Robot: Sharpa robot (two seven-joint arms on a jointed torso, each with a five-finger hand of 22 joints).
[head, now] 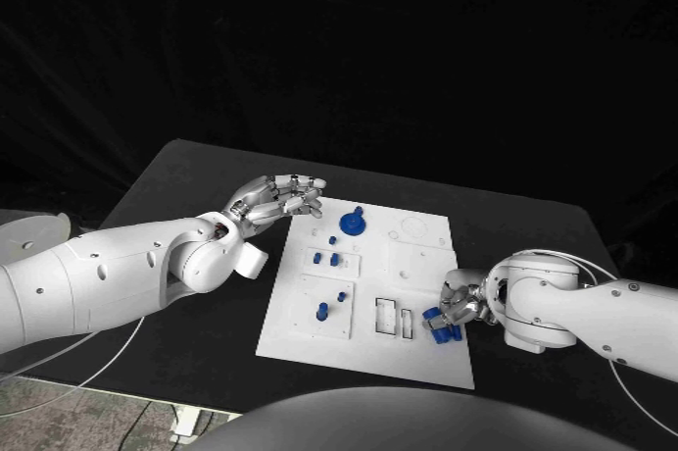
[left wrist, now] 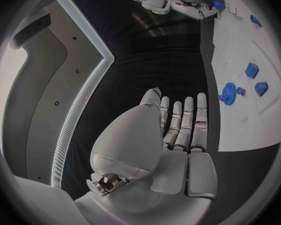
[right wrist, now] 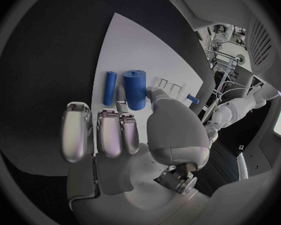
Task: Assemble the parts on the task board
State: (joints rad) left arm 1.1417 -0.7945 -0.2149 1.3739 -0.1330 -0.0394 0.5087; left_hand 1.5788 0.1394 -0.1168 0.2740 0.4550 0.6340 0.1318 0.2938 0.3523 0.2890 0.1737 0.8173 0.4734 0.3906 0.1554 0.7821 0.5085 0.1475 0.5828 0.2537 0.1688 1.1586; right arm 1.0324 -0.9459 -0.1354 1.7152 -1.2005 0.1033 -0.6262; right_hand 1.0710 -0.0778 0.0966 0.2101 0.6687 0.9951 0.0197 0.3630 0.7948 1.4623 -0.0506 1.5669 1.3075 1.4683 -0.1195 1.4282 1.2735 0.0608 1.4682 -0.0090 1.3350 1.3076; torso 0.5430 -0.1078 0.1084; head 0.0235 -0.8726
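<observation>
This looks like a robotics lab or test cell, not a home or shop. A matte black table (head: pixel 184 176) stands before a black backdrop and bears a flat white task board (head: pixel 367 358) with cut-out slots and small blue plastic parts (head: pixel 352 221), a bench test fixture. The right wrist view shows metal stands and loose cabling (right wrist: pixel 225 50) behind, and the left wrist view a grey moulded panel with a glowing white light strip (left wrist: pixel 84 92).
</observation>
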